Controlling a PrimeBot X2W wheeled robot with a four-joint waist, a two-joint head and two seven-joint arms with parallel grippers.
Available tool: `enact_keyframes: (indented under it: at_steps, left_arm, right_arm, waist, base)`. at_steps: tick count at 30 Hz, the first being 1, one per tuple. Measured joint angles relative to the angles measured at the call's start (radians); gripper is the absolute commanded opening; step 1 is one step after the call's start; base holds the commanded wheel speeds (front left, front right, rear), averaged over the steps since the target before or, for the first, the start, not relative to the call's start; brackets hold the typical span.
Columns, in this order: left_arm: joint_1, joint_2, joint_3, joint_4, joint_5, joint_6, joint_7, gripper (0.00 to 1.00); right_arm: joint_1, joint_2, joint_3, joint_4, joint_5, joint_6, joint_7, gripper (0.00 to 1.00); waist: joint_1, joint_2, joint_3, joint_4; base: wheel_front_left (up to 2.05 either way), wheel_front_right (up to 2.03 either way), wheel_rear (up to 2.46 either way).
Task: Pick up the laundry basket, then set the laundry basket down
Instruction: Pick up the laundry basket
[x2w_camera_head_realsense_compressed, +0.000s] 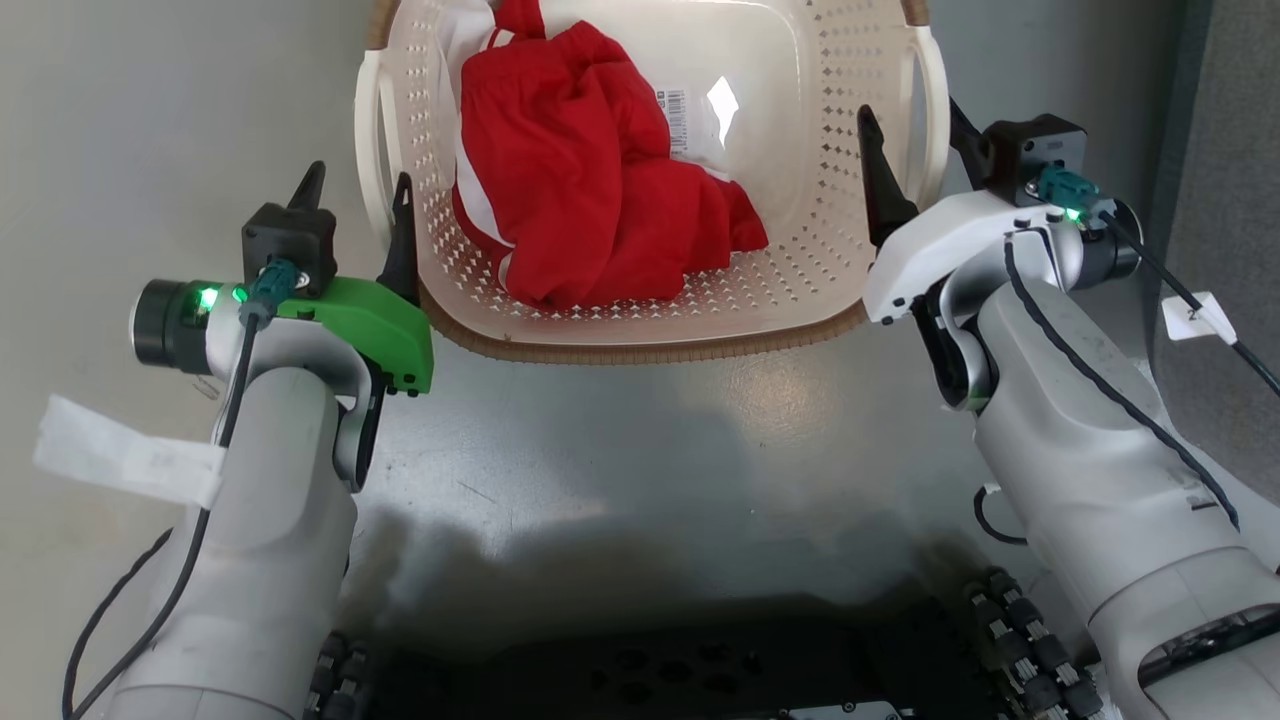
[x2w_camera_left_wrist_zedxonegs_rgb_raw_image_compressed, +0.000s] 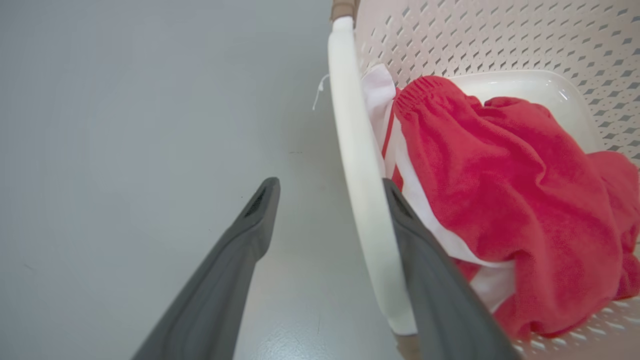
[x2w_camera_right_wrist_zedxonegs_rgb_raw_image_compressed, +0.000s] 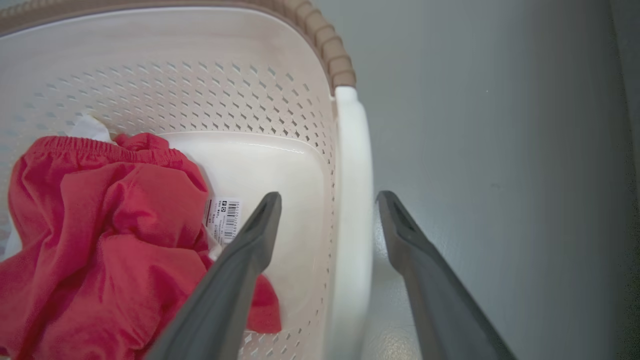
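Straddling stage; lift not begun. Item: basket (x2w_camera_head_realsense_compressed: 640, 350), on the floor (x2w_camera_head_realsense_compressed: 650, 450) before you, red garment (x2w_camera_head_realsense_compressed: 580, 170) inside. Your left claw (x2w_camera_head_realsense_compressed: 358, 180): wide, astride the left handle (x2w_camera_left_wrist_zedxonegs_rgb_raw_image_compressed: 360, 165). Your right claw (x2w_camera_head_realsense_compressed: 908, 115): wide, astride the right handle (x2w_camera_right_wrist_zedxonegs_rgb_raw_image_compressed: 352, 200). Remaining: close, lift, set down.

Your left gripper (x2w_camera_left_wrist_zedxonegs_rgb_raw_image_compressed: 327, 187) had its fingers (x2w_camera_left_wrist_zedxonegs_rgb_raw_image_compressed: 250, 225) spread wide astride the laundry basket's (x2w_camera_left_wrist_zedxonegs_rgb_raw_image_compressed: 500, 40) white handle (x2w_camera_left_wrist_zedxonegs_rgb_raw_image_compressed: 355, 150). One finger was outside over the grey floor (x2w_camera_left_wrist_zedxonegs_rgb_raw_image_compressed: 125, 125), the other inside, close against the handle. A red garment (x2w_camera_left_wrist_zedxonegs_rgb_raw_image_compressed: 500, 190) with white stripes lay in the basket.
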Motion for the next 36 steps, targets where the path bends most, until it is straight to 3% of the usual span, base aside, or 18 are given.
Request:
enact_keyframes:
  at_steps: [14, 15, 19, 20, 21, 22, 23, 24, 26, 29, 36]
  left_arm:
    - [-0.069, -0.002, -0.059, 0.09, -0.064, -0.007, -0.009, 1.0]
    - [-0.071, -0.002, -0.061, 0.093, -0.07, -0.007, -0.009, 0.95]
    - [-0.087, -0.006, -0.077, 0.119, -0.084, -0.007, -0.012, 0.56]
    - [-0.088, -0.005, -0.082, 0.122, -0.087, -0.007, -0.012, 0.46]
    - [-0.089, -0.005, -0.086, 0.126, -0.088, -0.007, -0.012, 0.44]
    - [-0.091, -0.005, -0.089, 0.132, -0.09, -0.007, -0.014, 0.24]
    - [-0.092, -0.005, -0.092, 0.14, -0.093, -0.007, -0.018, 0.01]
    - [-0.093, -0.005, -0.095, 0.147, -0.096, -0.007, -0.018, 0.0]
    - [-0.095, -0.009, -0.101, 0.157, -0.107, -0.007, -0.019, 0.0]
    - [-0.097, -0.011, -0.115, 0.179, -0.132, -0.007, -0.019, 0.0]
    - [-0.097, -0.014, -0.135, 0.218, -0.158, -0.006, -0.02, 0.0]
  right_arm:
    - [-0.068, -0.001, 0.06, 0.05, 0.043, 0.0, 0.0, 1.0]
    - [-0.07, -0.001, 0.064, 0.055, 0.048, 0.0, 0.0, 1.0]
    - [-0.077, -0.001, 0.075, 0.069, 0.057, 0.0, 0.0, 1.0]
    - [-0.078, -0.001, 0.078, 0.073, 0.059, -0.001, 0.0, 0.92]
    - [-0.078, -0.001, 0.082, 0.079, 0.063, -0.001, -0.002, 0.77]
    - [-0.078, -0.001, 0.085, 0.086, 0.065, -0.001, -0.002, 0.55]
    - [-0.078, -0.001, 0.088, 0.094, 0.066, -0.002, -0.002, 0.41]
    - [-0.078, -0.001, 0.09, 0.101, 0.069, -0.002, -0.002, 0.34]
    - [-0.078, 0.006, 0.096, 0.109, 0.079, -0.003, -0.001, 0.0]
    - [-0.078, 0.014, 0.1, 0.119, 0.1, -0.018, -0.001, 0.0]
    - [-0.077, 0.015, 0.125, 0.148, 0.124, -0.018, -0.001, 0.0]
  waist:
    - [0.0, 0.0, 0.03, 0.004]
    - [0.0, 0.0, 0.031, 0.004]
    - [0.0, 0.0, 0.033, 0.004]
    - [0.0, 0.0, 0.033, 0.004]
    - [0.0, 0.0, 0.033, 0.004]
    - [0.0, 0.0, 0.033, 0.004]
    - [0.0, 0.0, 0.032, 0.003]
    - [0.0, -0.0001, 0.031, 0.003]
    - [0.0, 0.0, 0.028, 0.003]
    - [0.0, 0.0, 0.018, 0.002]
    - [-0.0001, 0.0, -0.024, -0.001]
  base:
    - [0.0, 0.0, 0.0]
    - [0.0, 0.0, 0.0]
    - [0.0, 0.0, 0.0]
    - [0.0, 0.0, 0.0]
    - [0.0, 0.0, 0.0]
    - [0.0, 0.0, 0.0]
    - [0.0, 0.0, 0.0]
    - [0.0, 0.0, 0.0]
    - [0.0, 0.0, 0.0]
    - [0.0, 0.0, 0.0]
    - [0.0, 0.0, 0.0]
